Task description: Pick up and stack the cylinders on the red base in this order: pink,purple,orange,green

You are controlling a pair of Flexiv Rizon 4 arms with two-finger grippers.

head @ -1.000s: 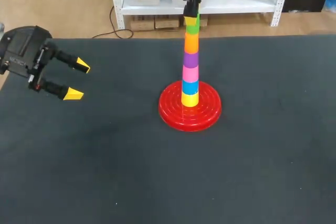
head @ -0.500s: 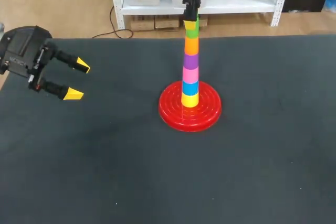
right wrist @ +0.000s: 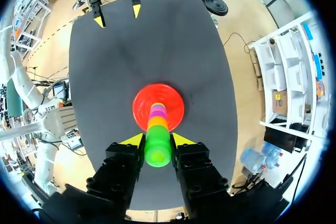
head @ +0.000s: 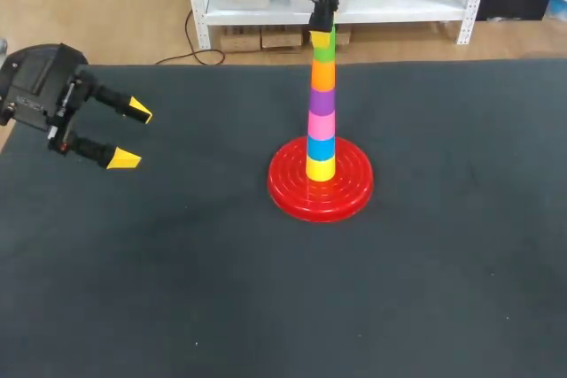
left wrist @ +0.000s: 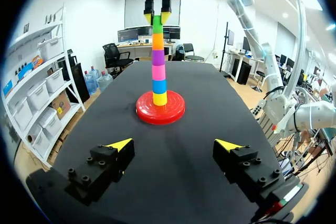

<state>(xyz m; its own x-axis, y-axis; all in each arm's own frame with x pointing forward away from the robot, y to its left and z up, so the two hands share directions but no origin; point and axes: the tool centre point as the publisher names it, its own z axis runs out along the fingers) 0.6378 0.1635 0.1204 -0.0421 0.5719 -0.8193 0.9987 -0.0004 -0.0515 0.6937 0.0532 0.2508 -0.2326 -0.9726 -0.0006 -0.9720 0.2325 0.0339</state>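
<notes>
Right fingers [right wrist: 134, 140] clench the green cylinder [right wrist: 157, 150] atop the stack [head: 321, 126], apparently to seat it squarely; left fingers [head: 137, 111] hang released, well aside.

The red base [head: 321, 190] looks like glossy moulded plastic, ridged in rings. The cylinders [head: 322, 112] on it, green cylinder [right wrist: 157, 149] topmost, are smooth shiny plastic. The surface [head: 177, 289] is matt black, perhaps cloth. At nine o'clock, the left gripper [head: 130, 135] has matt black jaws, yellow-tipped.
</notes>
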